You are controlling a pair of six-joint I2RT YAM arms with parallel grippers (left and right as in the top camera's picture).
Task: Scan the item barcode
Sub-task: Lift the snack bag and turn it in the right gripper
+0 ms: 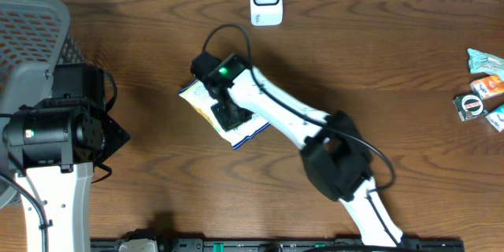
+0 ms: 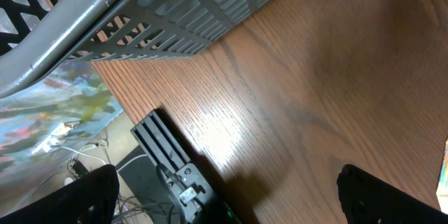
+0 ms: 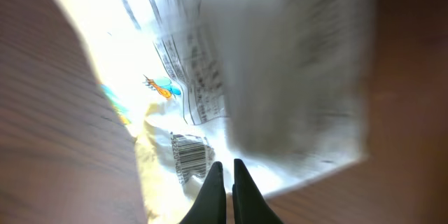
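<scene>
**A:** What is nearest the robot?

**B:** The left gripper [image 2: 229,175], at the robot's left side. Its jaws are spread fully wide and hold nothing. It hovers over bare desk [image 1: 378,63] beside a grey mesh basket [image 1: 31,24].

**A:** And the item?

**B:** A snack packet [image 1: 197,98] lies mid-desk. Its long axis runs diagonally, from far-left to near-right. The right gripper [image 3: 227,171] is on top of it with its jaws closed together. They appear to pinch the film, though blur makes the grip uncertain. The barcode [image 3: 190,157] faces up, just left of the jaw tips.

**A:** Where is the scanner?

**B:** The white scanner [image 1: 266,0] stands at the far edge. It is beyond the packet, slightly to the right and well apart from it. The right arm is much the nearer. Judging by this, the packet must travel away from the robot, with the barcode turned toward the scanner.
</scene>
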